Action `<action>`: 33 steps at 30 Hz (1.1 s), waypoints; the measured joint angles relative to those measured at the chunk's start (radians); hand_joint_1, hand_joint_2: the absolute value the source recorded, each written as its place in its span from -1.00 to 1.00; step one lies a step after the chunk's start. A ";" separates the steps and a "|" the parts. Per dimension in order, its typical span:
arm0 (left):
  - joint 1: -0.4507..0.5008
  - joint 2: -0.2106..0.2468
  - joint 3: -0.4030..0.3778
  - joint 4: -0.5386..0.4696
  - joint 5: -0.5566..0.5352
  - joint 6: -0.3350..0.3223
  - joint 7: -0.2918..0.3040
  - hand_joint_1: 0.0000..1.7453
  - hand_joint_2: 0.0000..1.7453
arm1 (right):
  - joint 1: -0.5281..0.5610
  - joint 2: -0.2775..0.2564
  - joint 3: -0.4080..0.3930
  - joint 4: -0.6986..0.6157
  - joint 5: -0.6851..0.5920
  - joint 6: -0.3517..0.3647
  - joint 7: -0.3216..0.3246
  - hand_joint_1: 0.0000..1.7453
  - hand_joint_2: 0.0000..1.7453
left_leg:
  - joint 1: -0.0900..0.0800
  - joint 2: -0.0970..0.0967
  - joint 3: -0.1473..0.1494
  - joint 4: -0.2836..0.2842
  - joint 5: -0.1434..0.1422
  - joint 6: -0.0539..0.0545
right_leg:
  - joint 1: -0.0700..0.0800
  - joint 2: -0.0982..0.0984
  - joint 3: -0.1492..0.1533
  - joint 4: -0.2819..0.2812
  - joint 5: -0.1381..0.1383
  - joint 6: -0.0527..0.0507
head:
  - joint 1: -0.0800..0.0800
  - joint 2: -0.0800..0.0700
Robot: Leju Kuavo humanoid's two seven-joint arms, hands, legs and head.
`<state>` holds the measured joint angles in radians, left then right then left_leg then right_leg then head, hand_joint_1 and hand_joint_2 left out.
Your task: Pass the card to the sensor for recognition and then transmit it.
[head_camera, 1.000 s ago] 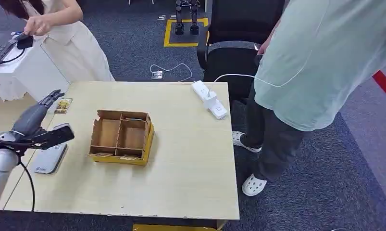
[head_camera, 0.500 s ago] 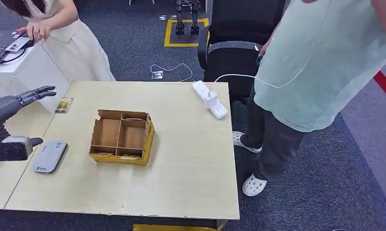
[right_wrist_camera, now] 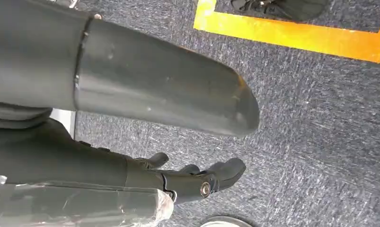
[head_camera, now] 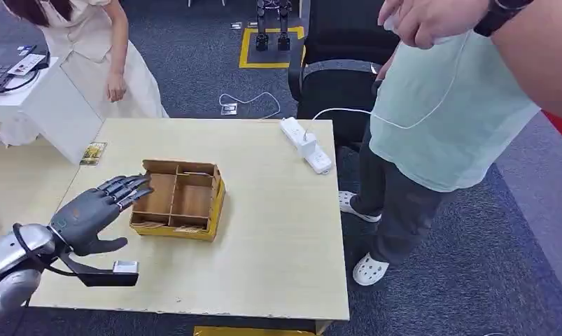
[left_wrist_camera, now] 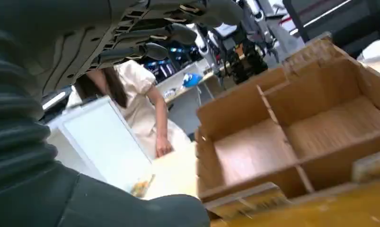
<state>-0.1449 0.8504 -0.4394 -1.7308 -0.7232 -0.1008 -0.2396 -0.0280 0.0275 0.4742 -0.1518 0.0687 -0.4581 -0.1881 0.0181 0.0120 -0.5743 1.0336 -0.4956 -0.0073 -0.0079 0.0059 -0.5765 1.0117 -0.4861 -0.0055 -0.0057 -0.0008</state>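
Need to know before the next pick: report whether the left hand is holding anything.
Empty. The left hand hovers beside the cardboard box with its fingers stretched apart and nothing between them.

Our left hand (head_camera: 96, 210) empty above the table's (head_camera: 278, 231) front left corner, fingers spread, our right hand (right_wrist_camera: 188, 182) hanging, fingers loosely apart

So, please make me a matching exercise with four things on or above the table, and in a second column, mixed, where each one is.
Things:
1. cardboard box
2. power strip
3. small card
4. left hand

Places:
A. far right edge of the table, a white cable running from it
B. far left edge of the table
C. left of the box, fingers spread, reaching toward it
D. left of the table's middle, with open compartments

Pairs: 1-D, 2-A, 3-B, 4-C
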 joint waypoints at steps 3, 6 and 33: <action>0.023 -0.068 -0.041 0.030 -0.112 0.085 0.063 -1.00 1.00 | 0.001 0.003 -0.002 0.000 -0.008 -0.001 0.000 -1.00 -1.00 | -0.002 0.000 0.000 0.000 0.000 0.000 | -0.002 0.000 0.000 0.000 0.000 0.001 | -0.001 0.000; 0.054 -0.132 -0.076 0.071 -0.237 0.151 0.138 -1.00 1.00 | 0.001 0.004 -0.006 0.000 -0.014 -0.004 0.003 -1.00 -1.00 | -0.001 0.000 0.000 0.000 0.000 0.000 | -0.001 0.000 0.000 0.000 0.000 0.001 | -0.001 0.000; 0.111 -0.358 0.030 0.145 -0.516 0.254 0.317 -1.00 1.00 | 0.013 0.005 -0.024 0.002 -0.032 -0.006 0.006 -1.00 -1.00 | -0.001 -0.001 0.000 0.000 0.000 0.001 | -0.001 -0.001 0.000 0.000 0.000 0.001 | 0.000 0.000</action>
<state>-0.0343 0.4921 -0.4097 -1.5862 -1.2395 0.1534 0.0779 -0.0150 0.0328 0.4505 -0.1503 0.0366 -0.4646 -0.1816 0.0167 0.0114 -0.5742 1.0336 -0.4959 -0.0066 -0.0094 0.0053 -0.5762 1.0117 -0.4865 -0.0047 -0.0057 -0.0008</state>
